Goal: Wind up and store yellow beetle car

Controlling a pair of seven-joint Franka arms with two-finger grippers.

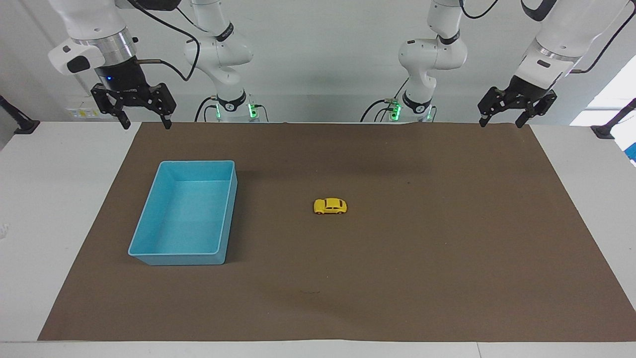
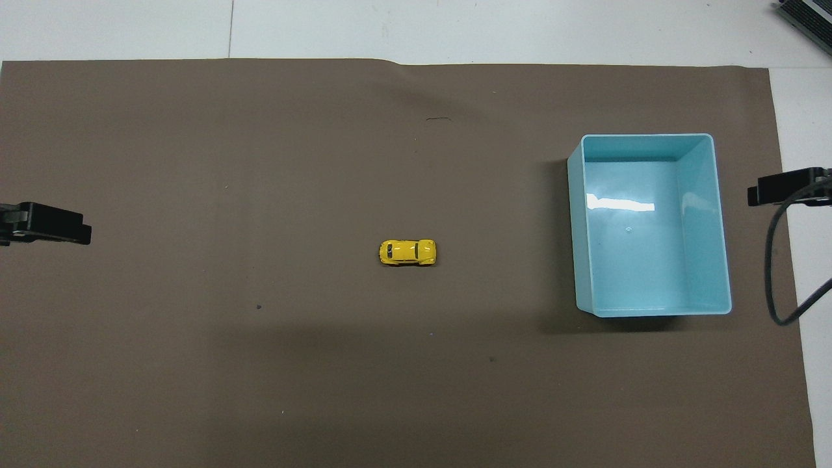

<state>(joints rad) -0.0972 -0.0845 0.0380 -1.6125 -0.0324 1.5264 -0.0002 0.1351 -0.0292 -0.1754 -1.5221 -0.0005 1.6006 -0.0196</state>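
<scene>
Nothing begun — the yellow beetle car (image 1: 330,206) sits untouched mid-mat; the blue tray (image 1: 149,219) empty; my left gripper (image 1: 502,119) and right gripper (image 1: 144,121) wait spread, winding and storing ahead

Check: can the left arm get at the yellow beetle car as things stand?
Probably yes. The yellow beetle car sits alone mid-mat on its wheels, nothing on or beside it. The left gripper hangs open over the mat's edge at its own end; the blue tray lies toward the right arm's end.
</scene>
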